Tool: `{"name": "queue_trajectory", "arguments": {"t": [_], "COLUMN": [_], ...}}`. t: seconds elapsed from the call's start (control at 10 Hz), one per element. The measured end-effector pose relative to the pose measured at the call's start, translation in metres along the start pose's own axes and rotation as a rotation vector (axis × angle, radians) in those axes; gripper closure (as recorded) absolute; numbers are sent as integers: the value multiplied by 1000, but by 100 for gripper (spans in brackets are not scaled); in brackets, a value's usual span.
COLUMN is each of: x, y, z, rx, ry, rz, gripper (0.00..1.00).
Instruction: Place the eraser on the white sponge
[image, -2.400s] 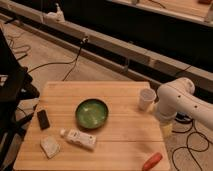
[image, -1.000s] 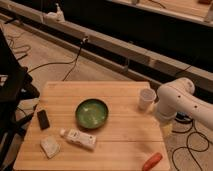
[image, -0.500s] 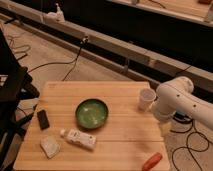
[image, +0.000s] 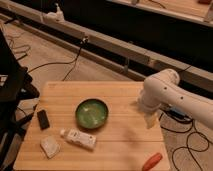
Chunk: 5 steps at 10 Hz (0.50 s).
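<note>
The eraser (image: 43, 119) is a small flat black block lying near the left edge of the wooden table (image: 125, 140). The white sponge (image: 50, 147) lies just in front of it, near the front left corner, apart from it. My white arm (image: 167, 92) reaches in from the right. My gripper (image: 150, 120) hangs below it over the table's right side, far from both the eraser and the sponge.
A green bowl (image: 92, 113) sits mid-table. A white labelled bottle (image: 79, 138) lies in front of it. An orange object (image: 152, 161) lies at the front right corner. Cables run over the floor around the table.
My arm has swung left over the table's right edge and now hides the white paper cup. The eraser, sponge, bowl and bottle have not moved.
</note>
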Motion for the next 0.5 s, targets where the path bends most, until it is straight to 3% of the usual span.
{"name": "queue_trajectory", "arguments": {"t": [0.2, 0.3, 0.5], "x": [-38, -77, -143], "y": [-30, -56, -80], "z": [-7, -11, -11], "rx": [14, 24, 31], "ry": [8, 8, -33], "rz": [-107, -207, -343], "gripper": [20, 20, 20]}}
